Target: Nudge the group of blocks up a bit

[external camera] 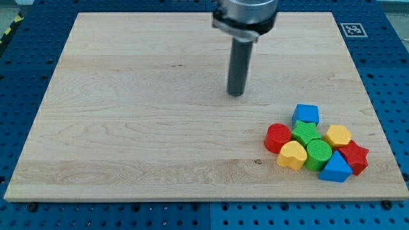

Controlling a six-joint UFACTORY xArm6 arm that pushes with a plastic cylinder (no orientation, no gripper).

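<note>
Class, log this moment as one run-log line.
tip: up-left of blocks, apart | blocks: clustered, board's bottom right | nudge: not begun

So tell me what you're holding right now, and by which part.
Nothing is held. My tip rests on the bare wooden board, apart from the cluster of coloured blocks toward the view's bottom right, touching none of them.

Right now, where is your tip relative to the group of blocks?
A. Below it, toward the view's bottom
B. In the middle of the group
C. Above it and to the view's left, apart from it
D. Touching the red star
C: my tip stands on bare board, up and left of the blue block at the group's top, touching nothing.
</note>
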